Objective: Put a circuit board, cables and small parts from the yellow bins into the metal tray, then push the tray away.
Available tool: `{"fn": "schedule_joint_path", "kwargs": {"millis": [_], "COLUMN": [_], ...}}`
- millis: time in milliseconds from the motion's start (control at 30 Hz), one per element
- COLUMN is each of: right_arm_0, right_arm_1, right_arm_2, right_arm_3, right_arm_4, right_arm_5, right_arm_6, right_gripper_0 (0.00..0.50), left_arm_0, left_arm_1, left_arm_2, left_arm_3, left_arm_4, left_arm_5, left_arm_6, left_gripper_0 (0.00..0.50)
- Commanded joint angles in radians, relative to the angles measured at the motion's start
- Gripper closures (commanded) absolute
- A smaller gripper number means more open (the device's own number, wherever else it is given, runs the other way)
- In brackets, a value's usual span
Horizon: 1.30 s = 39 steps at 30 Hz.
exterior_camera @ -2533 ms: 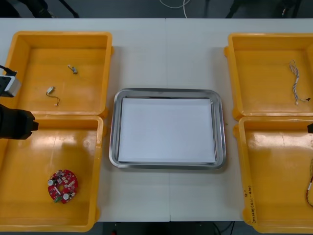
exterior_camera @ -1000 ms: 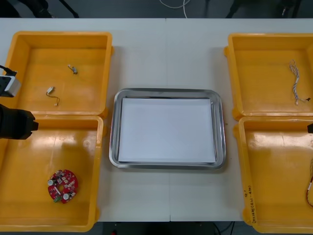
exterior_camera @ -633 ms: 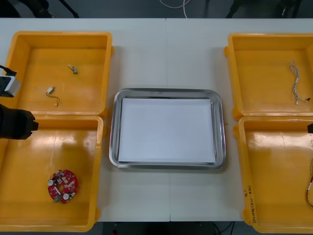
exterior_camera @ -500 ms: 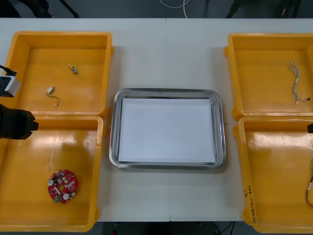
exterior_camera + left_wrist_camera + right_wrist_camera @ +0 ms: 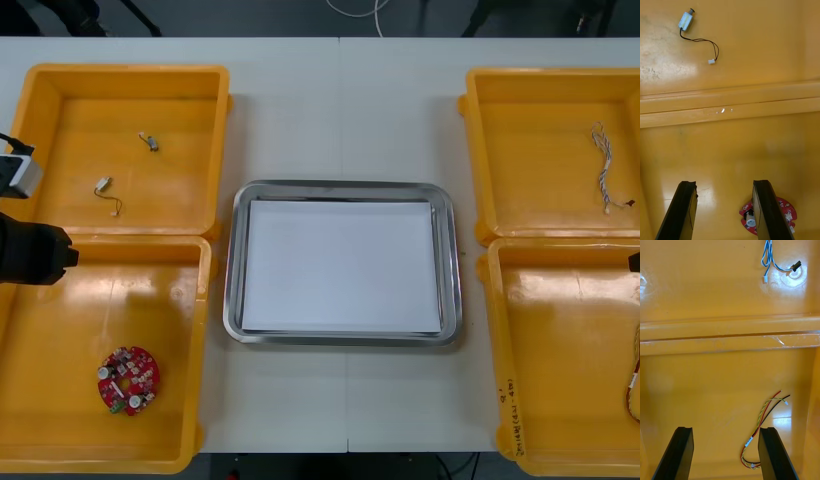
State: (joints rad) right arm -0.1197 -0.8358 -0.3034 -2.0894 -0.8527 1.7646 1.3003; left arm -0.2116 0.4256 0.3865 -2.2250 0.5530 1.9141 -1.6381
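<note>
Just beside one finger of the left gripper [image 5: 724, 212], spread wide and empty, lies the red circuit board [image 5: 785, 214]. The right gripper [image 5: 724, 453], likewise spread and empty, hangs near a red and yellow cable [image 5: 760, 418]. The metal tray [image 5: 342, 186] sits well apart from both.

3 cameras: 1 overhead, 2 on the wrists.

The front view looks steeply down from above the table [image 5: 340, 110], taking in the metal tray [image 5: 343, 188] at centre and 4 yellow bins [image 5: 120, 72], 2 at 9 o'clock and 2 at 3 o'clock. The left wrist view faces down, close over the wall between the 2 left bins, and shares the circuit board [image 5: 769, 217], at 8 o'clock of the tray; the right wrist view does likewise, sharing the red and yellow cable [image 5: 760, 420] at 4 o'clock.
</note>
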Motion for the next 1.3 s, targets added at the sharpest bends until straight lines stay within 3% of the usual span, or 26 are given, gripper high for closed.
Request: {"fn": "schedule_joint_path", "kwargs": {"millis": [33,1300], "right_arm_0": [-0.008,-0.023], "right_arm_1": [-0.042,-0.057], "right_arm_2": [0.007,-0.003], "right_arm_3": [-0.009,-0.012], "right_arm_4": [0.007,0.012], "right_arm_5": [-0.002,-0.01], "right_arm_6": [0.03,0.028], "right_gripper_0": [0.0,0.0], "left_arm_0": [0.023,0.032], "left_arm_1": [0.016,0.024], "left_arm_2": [0.022,0.029], "left_arm_3": [-0.039,-0.024], "left_arm_4": [0.008,0.001], "left_arm_5": [0.006,0.006], "left_arm_6": [-0.101,-0.1], "left_gripper_0": [0.068,0.069]}}
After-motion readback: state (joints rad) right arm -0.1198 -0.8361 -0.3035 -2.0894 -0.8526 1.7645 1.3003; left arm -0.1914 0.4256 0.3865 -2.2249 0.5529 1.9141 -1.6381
